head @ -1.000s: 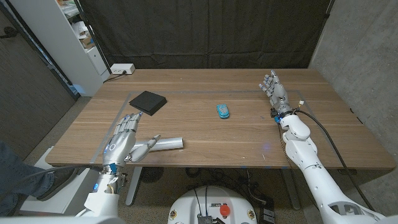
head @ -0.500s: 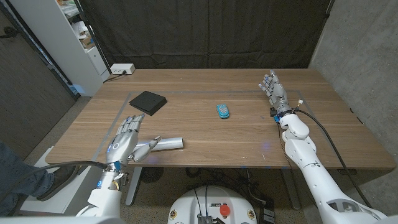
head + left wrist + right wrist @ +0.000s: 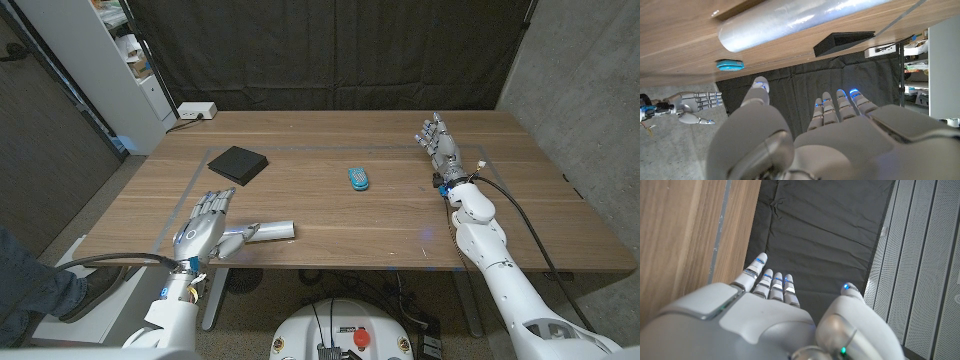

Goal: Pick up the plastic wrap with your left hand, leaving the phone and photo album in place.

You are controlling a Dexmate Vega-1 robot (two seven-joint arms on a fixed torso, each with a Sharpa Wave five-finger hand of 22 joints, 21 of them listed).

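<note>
The plastic wrap (image 3: 268, 231), a clear shiny roll, lies near the table's front edge; it shows too as the plastic wrap (image 3: 790, 22). My left hand (image 3: 205, 227) hovers over the left part of the roll with fingers apart and holds nothing; its thumb reaches toward the roll's right end. In its own wrist view the left hand (image 3: 805, 135) is apart from the roll. The black photo album (image 3: 238, 164) lies farther back on the left, and the teal phone (image 3: 358, 178) sits mid-table. My right hand (image 3: 438, 141) stands open at the far right, fingers spread.
Grey tape lines mark a rectangle on the wooden table (image 3: 330, 215). A white power strip (image 3: 195, 111) sits at the back left corner, beside a white shelf (image 3: 120, 60). A person's leg in jeans (image 3: 30, 290) shows at the lower left.
My left hand has drawn back slightly toward the table's front edge, staying above the roll's left part. The roll, album, phone and right hand have not moved.
</note>
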